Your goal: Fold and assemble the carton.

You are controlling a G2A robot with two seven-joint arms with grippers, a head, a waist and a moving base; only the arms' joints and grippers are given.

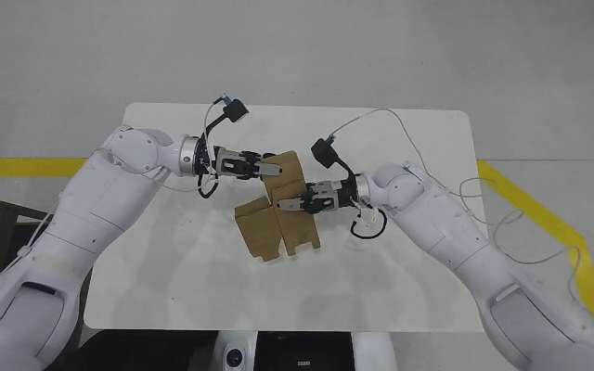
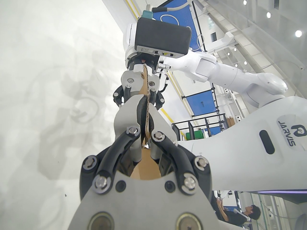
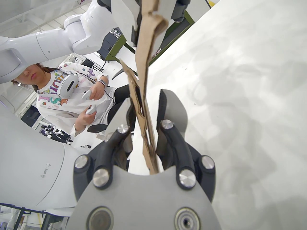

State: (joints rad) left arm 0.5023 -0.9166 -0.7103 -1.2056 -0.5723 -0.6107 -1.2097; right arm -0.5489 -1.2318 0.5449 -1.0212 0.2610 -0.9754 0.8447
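A: Closest in: left gripper (image 2: 144,107), clenched on the carton (image 2: 145,80), board pinched edge-on between both fingertips.

B: And just past it?

A: More of the same board, seen on edge, then the right gripper (image 3: 145,111), head-on to the left one and nearly nose to nose. Fingers parted around a doubled layer, with a sliver of daylight between one pad and the cardboard — straddling rather than squeezing, by the look of it.

B: Long axis?

A: From above, running from the far flap in the left gripper's grasp down toward the robot's side, brown panels fanned out on the near side of both grippers. Right gripper on the middle panels, just beside the left and a little nearer the robot.

B: On the counter (image 1: 418,278) or off it?

A: Over the middle of it. Hard to say whether touching at the lower corners.

B: So the hinge of the next move?

A: Probably the crease between the two grippers — left about to let go of the far flap, right nearer the loose panels and better placed to close and swing them round. Not yet box-shaped; mostly flat.
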